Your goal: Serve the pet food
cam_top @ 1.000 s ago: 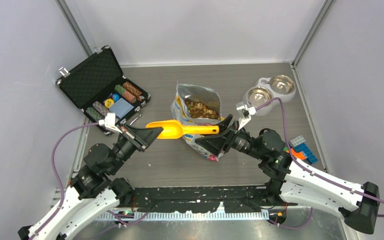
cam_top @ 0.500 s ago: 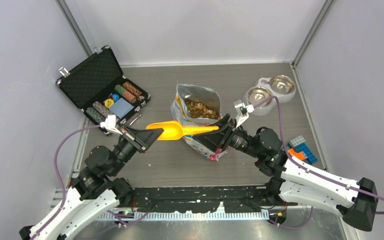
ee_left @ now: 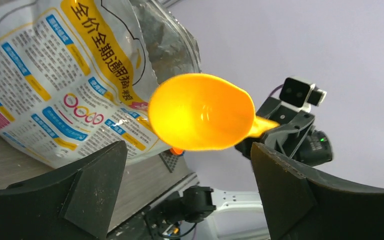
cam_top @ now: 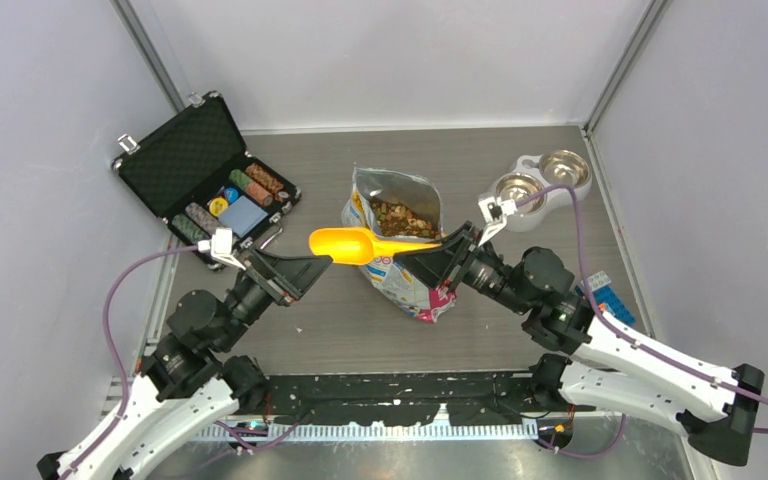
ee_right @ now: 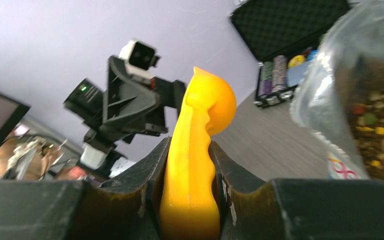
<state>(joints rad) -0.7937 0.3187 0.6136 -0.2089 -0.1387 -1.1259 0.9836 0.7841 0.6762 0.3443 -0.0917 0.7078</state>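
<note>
The pet food [cam_top: 400, 217] lies as brown kibble inside an open printed foil bag [cam_top: 400, 285] standing mid-table; the bag [ee_left: 55, 85] also fills the upper left of the left wrist view. An empty orange scoop [cam_top: 350, 244] hangs in the air in front of the bag's mouth. My right gripper [cam_top: 412, 262] is shut on the scoop's handle [ee_right: 195, 165], and kibble [ee_right: 380, 115] shows at the right of that view. My left gripper [cam_top: 315, 268] stands open just left of the scoop's bowl [ee_left: 200, 112], its fingers apart from it.
A double steel pet bowl [cam_top: 540, 177] sits at the back right. An open black case [cam_top: 185, 160] with poker chips [cam_top: 250, 185] lies at the back left. Blue and orange blocks [cam_top: 600, 300] rest near the right wall.
My left gripper has opened and let go of the scoop's bowl. My right gripper has closed on the handle, and the scoop has shifted slightly right and up.
</note>
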